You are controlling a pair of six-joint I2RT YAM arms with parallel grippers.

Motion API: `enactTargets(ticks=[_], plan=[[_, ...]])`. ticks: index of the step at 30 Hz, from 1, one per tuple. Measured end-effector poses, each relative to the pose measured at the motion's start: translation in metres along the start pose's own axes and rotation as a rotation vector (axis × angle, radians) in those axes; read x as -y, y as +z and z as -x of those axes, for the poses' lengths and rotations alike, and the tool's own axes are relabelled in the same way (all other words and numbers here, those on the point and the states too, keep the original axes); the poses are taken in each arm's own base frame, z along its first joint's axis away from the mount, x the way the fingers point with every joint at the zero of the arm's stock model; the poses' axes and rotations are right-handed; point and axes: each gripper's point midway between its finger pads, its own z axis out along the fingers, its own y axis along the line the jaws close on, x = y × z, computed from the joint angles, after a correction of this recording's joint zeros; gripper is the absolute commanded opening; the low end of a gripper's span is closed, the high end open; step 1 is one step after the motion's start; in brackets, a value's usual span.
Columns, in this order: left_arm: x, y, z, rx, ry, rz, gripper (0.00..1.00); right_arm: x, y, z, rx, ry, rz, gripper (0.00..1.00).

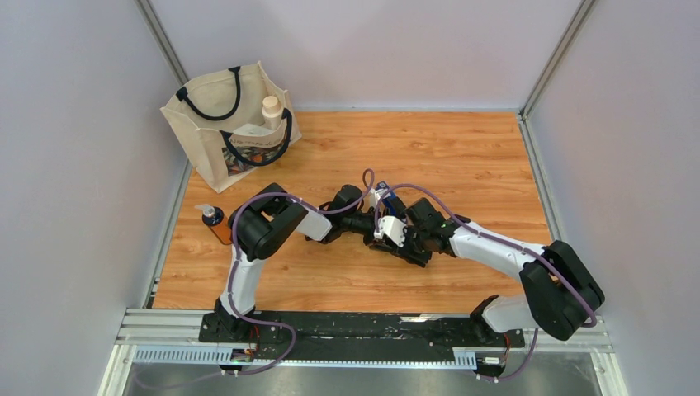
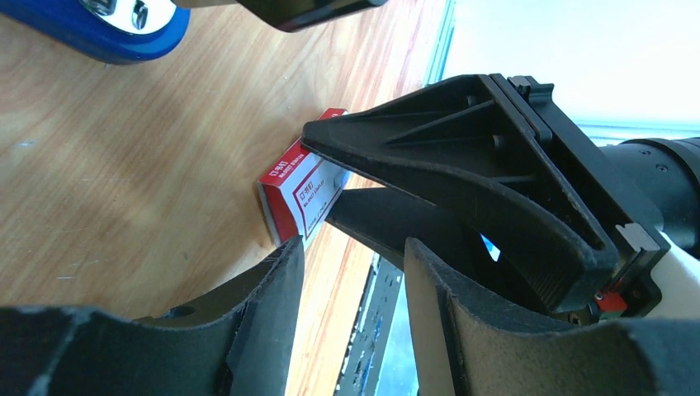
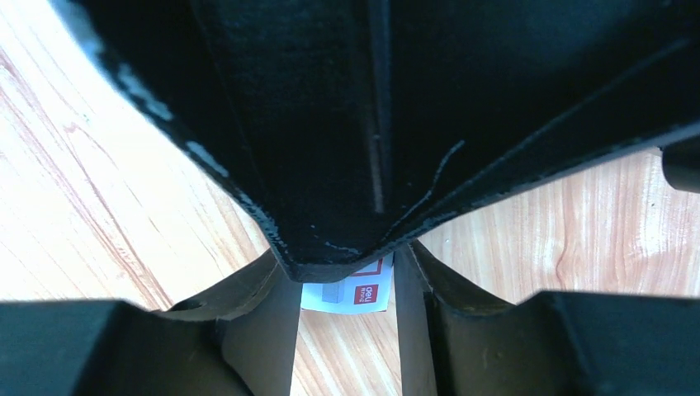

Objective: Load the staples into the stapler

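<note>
The staples' small white box with red print (image 2: 299,191) stands on the wooden table, and no loose strip shows. My right gripper (image 3: 345,280) is shut on the box (image 3: 351,294); its black fingers (image 2: 462,157) reach over and under the box in the left wrist view. My left gripper (image 2: 353,247) is open just in front of the box with nothing between its fingers, its left fingertip near the box's lower corner. The blue stapler (image 2: 107,33) lies on the table a little beyond. In the top view both grippers meet mid-table and hide the box.
A cream tote bag (image 1: 231,124) holding a white bottle stands at the back left. An orange pump bottle (image 1: 216,223) stands by the left edge. A black part of the other arm (image 3: 371,124) fills the upper right wrist view. The table's metal rail (image 1: 363,330) runs along the front.
</note>
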Motion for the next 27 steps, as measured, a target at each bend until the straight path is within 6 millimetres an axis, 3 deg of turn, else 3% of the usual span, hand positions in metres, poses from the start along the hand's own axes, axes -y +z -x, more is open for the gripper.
enactTargets(ticks=[27], plan=[[-0.011, 0.004, 0.004, -0.031, 0.003, 0.037, 0.53, -0.002, 0.002, 0.002, -0.008, -0.026, -0.006, 0.43]])
